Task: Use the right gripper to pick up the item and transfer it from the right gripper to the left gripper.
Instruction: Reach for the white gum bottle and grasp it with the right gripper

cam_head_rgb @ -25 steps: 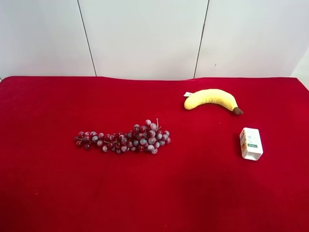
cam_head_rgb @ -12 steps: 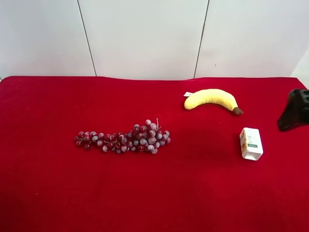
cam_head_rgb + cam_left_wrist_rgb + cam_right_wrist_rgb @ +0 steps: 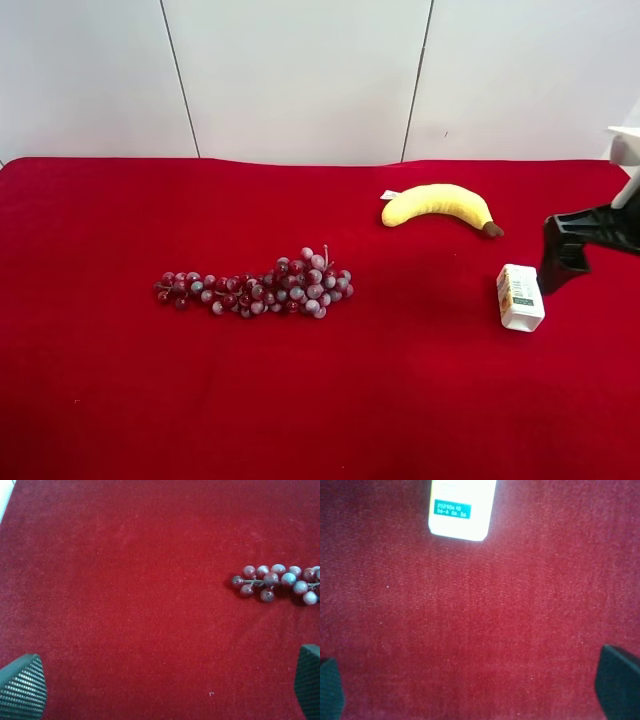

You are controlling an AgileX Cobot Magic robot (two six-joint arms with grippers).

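Closest to me in the right wrist view, the right gripper point(image 3: 475, 685) has its fingers spread wide, one tip at each edge of the picture, with only red cloth point(image 3: 480, 620) between them. Ahead of them lies the item point(image 3: 462, 507), flat on a broad face with its date-stamped end turned toward the fingers, and a little off the line midway between them. The exterior high view shows it apart from the gripper and not yet touched. I judge it to be light, with thin card walls that will dent if I squeeze hard, and a smooth print that may slip. I would close gently across its two long sides, near the end that faces me. That would leave the far half bare for the handover. The soft cloth should let the tips sink beside the edges. Beyond it rests the banana point(image 3: 437, 203), near but clear of it. Well apart are the grapes point(image 3: 255, 287). The left gripper point(image 3: 165, 685) hangs wide and empty near their thin end.
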